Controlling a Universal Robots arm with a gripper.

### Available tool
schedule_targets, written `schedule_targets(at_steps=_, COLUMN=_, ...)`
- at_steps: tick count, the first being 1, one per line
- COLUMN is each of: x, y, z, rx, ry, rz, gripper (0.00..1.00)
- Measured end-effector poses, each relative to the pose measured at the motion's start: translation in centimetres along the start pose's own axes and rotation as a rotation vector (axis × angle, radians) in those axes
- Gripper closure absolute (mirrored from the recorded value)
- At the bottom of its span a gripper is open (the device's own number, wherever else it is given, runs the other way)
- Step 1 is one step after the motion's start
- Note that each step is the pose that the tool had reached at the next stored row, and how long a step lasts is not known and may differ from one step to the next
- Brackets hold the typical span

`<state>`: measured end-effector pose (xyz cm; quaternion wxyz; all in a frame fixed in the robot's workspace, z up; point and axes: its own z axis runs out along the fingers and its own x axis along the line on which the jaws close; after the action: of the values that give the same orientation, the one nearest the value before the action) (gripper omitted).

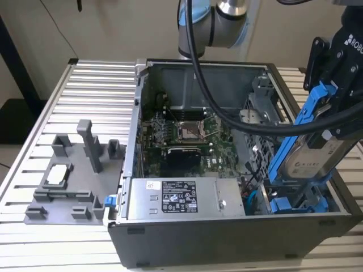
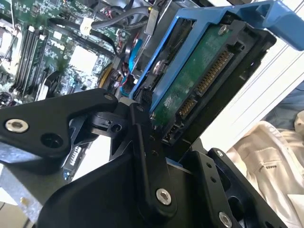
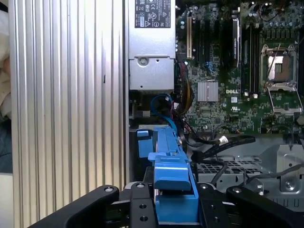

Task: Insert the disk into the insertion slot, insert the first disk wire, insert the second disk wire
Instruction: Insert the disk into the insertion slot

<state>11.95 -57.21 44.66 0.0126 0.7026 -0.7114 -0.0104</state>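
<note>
Gripper (image 1: 334,93) is over the case (image 1: 227,241), at its end on the exterior view's right. Fingers (image 3: 137,202) are pinching the disk (image 1: 317,153) by its blue frame, one on each flat side.

We see the disk tilted, not flat: top end and blue tab are up by the gripper, and the bottom end is down inside the case. In the second wrist view its green circuit side and connector row face the camera.

The slot (image 1: 303,195) sits right under the bottom end of the disk, in the case corner next to the power supply (image 1: 181,198). The bottom end is at the slot's mouth. We cannot tell if it touches or has gone in. Most of the disk is clear above the case rim.

A blue wire (image 3: 164,102) is looped loose between the power supply and the main board (image 1: 187,136).

The case lies open on the ribbed table (image 1: 85,96). A grey jig (image 1: 68,181) sits right beside the case, toward the exterior view's left.
</note>
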Motion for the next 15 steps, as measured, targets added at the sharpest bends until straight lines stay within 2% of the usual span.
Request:
schedule_targets(at_steps=5, x=0.03, y=-0.03, z=0.79, rx=0.0008, ry=0.0, rz=0.0, gripper=0.67)
schedule_targets(at_steps=11, x=0.05, y=-0.06, z=1.7, rx=0.0064, ry=-0.0004, rz=-0.002, gripper=0.67)
schedule_targets(at_steps=13, x=0.05, y=-0.07, z=1.92, rx=0.0089, ry=-0.0019, rz=-0.006, gripper=0.67)
schedule_targets(at_steps=15, x=0.05, y=-0.07, z=2.06, rx=0.0115, ry=-0.0068, rz=-0.01, gripper=0.67)
